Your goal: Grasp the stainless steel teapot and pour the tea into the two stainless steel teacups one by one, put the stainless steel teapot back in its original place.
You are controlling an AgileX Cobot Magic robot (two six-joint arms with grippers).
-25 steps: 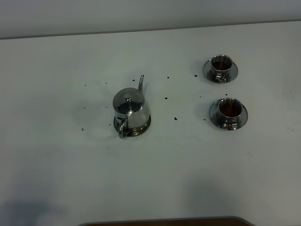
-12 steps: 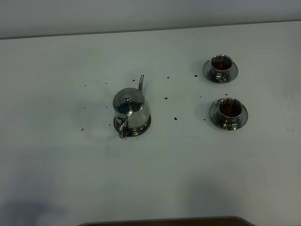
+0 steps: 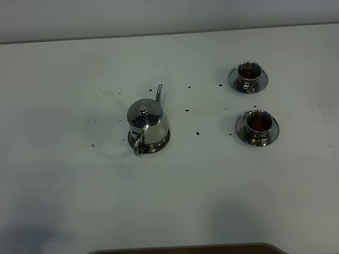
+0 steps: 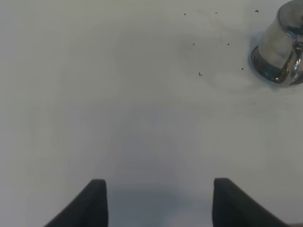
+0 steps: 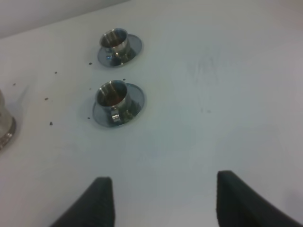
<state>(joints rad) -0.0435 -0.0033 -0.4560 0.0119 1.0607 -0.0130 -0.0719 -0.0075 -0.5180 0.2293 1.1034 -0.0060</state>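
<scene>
The steel teapot (image 3: 146, 123) stands upright on its flared base (image 3: 164, 141) left of centre, spout pointing away, loop handle toward the near side. It also shows in the left wrist view (image 4: 283, 49) and at the edge of the right wrist view (image 5: 4, 124). Two steel teacups on saucers stand at the right: the far one (image 3: 248, 74) (image 5: 115, 41) and the near one (image 3: 258, 124) (image 5: 112, 98), both holding dark tea. My left gripper (image 4: 158, 201) is open over bare table, well apart from the teapot. My right gripper (image 5: 163, 201) is open, well short of the near cup.
Small dark specks (image 3: 197, 133) dot the white table (image 3: 175, 190) between the teapot and the cups. The table's back edge meets a wall (image 3: 159, 16). A dark brown edge (image 3: 185, 248) runs along the near side.
</scene>
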